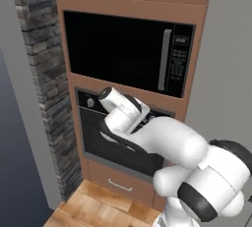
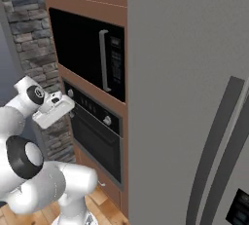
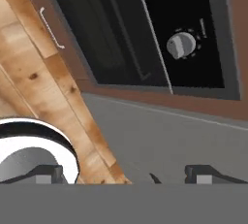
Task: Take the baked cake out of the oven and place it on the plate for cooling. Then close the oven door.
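In front of one shut oven (image 2: 97,136) with two knobs (image 2: 107,120), the tool (image 3: 123,174) hangs spread, empty.

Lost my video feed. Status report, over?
Gripper open, holding nothing. Oven door shut; cake, plate not seen. Arm in front of the oven, nothing else in the way.

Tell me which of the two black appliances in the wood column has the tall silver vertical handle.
The upper one, the microwave: its silver handle stands upright beside the keypad. The oven below has white knobs on a black control strip instead, and its door is shut.
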